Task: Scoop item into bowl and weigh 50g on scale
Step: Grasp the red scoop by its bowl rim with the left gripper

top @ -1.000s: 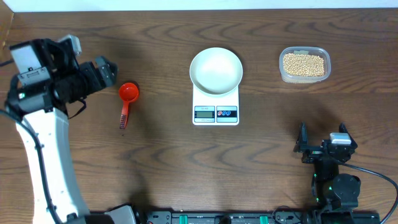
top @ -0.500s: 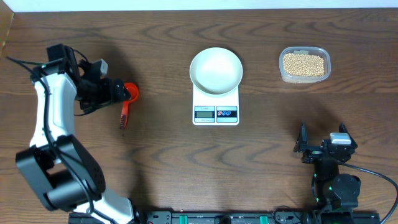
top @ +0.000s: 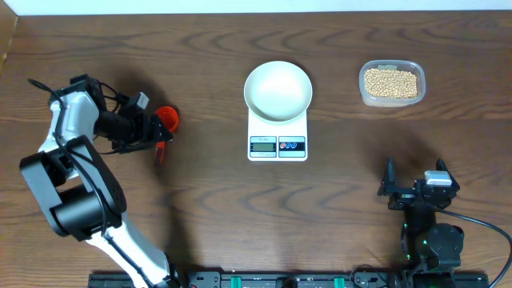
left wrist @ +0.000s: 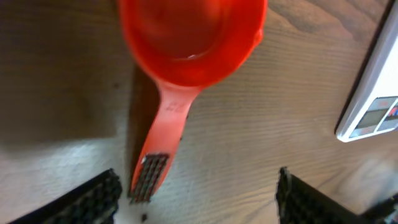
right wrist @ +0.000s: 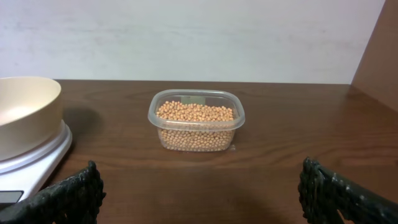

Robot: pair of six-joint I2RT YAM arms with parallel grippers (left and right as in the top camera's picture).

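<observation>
Left gripper [left wrist: 199, 196] spread — scoop [left wrist: 186, 43] rim cropped.

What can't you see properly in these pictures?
- Numbers on the scale: too small in the overhead view. In the left wrist view they are blurred, and the scale is cut by the right edge.
- Red scoop: the top edge of the left wrist view cuts off the cup's far rim.
- Bowl: the left edge of the right wrist view cuts it, and its own wall hides the inside.

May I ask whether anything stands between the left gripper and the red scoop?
Nothing visible does: the left gripper is open, and the handle end of the red scoop lies between its jaws on bare table.
</observation>
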